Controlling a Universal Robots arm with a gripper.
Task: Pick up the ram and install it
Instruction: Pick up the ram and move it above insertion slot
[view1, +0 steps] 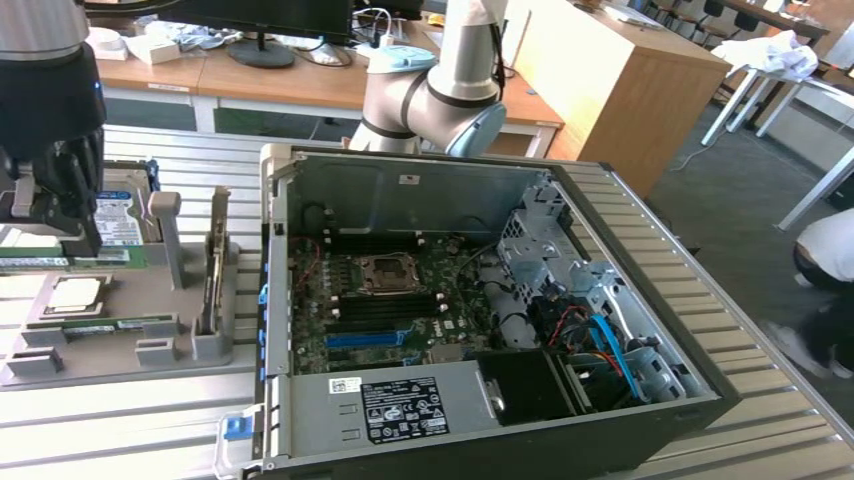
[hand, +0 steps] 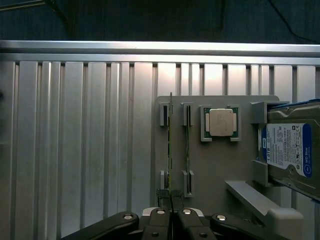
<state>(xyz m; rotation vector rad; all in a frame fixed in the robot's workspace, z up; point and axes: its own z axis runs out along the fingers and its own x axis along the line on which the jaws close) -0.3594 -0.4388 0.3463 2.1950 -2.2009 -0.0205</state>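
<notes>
Slatted metal surface, open computer case on it. Claw clamped on the ram, held edge-up just above grey holder, long axis along its slots; case off toward the exterior view's right.

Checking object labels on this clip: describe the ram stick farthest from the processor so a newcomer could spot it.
Find the grey fixture plate on the slatted metal table. The ram is a thin green stick standing on edge near the plate's border. Unlike its neighbour stick, it sits farthest from the square silver processor and blue-labelled hard drive.
</notes>
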